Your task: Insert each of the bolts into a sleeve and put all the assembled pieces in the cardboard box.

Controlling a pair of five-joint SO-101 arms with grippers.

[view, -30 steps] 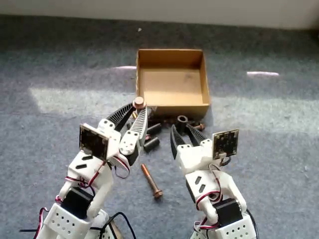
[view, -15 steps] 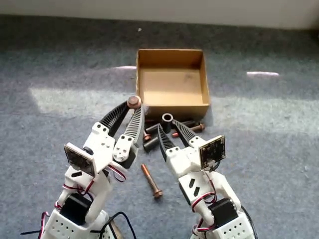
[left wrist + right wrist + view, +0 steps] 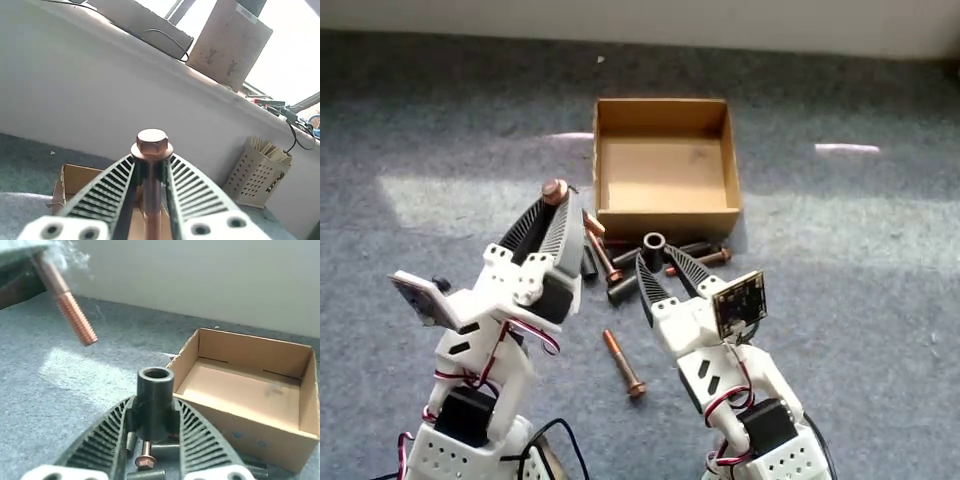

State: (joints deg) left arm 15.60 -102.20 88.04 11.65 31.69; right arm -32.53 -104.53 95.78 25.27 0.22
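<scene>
My left gripper (image 3: 554, 203) is shut on a copper bolt (image 3: 555, 189), head up at the fingertips, left of the cardboard box (image 3: 665, 215). In the left wrist view the bolt (image 3: 151, 150) stands between the fingers. Its threaded end (image 3: 75, 320) hangs in the air in the right wrist view. My right gripper (image 3: 655, 258) is shut on a dark sleeve (image 3: 654, 243), held upright with its bore open upward (image 3: 155, 397), just in front of the box (image 3: 250, 390). The bolt is up and to the left of the sleeve, apart from it.
Loose dark sleeves and bolts (image 3: 618, 268) lie on the carpet between the grippers and the box front. One bolt (image 3: 622, 362) lies alone between the arm bases. A woven basket (image 3: 257, 172) stands by the wall behind. Open carpet spreads left and right.
My left gripper has swung left and tilted up with the bolt. My right gripper has carried the sleeve left, toward the middle in front of the box.
</scene>
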